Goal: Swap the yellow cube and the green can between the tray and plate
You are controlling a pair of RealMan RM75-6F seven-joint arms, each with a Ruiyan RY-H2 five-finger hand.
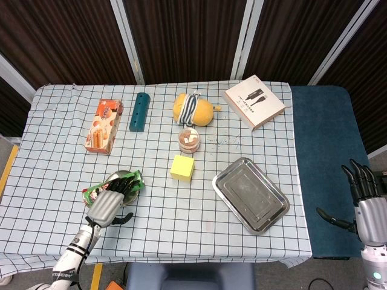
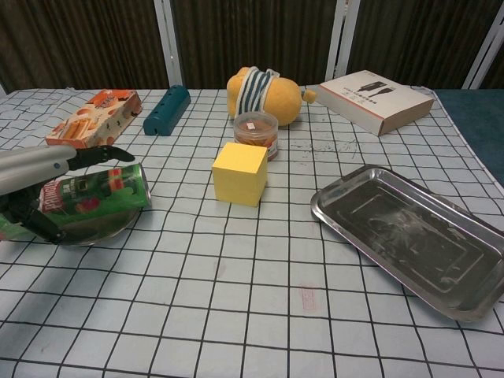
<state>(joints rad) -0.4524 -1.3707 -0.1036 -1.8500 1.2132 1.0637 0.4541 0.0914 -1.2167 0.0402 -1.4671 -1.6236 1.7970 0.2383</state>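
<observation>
The green can (image 2: 98,193) lies on its side across the small metal plate (image 2: 94,231) at the front left of the table. My left hand (image 1: 106,204) reaches over the can from the near side, its fingers (image 2: 98,154) stretched above it and the thumb low in front, not closed on it. The can's ends (image 1: 134,179) show past the hand in the head view. Between plate and tray, the yellow cube (image 1: 182,167) stands on the cloth. The metal tray (image 1: 250,194) at the front right holds nothing. My right hand (image 1: 367,205) hangs open off the table's right side.
Along the back stand a cracker box (image 1: 103,125), a teal block (image 1: 138,111), a yellow plush toy (image 1: 192,109) and a white carton (image 1: 254,101). A small jar (image 1: 188,139) sits just behind the cube. Blue surface (image 1: 326,139) lies right of the table.
</observation>
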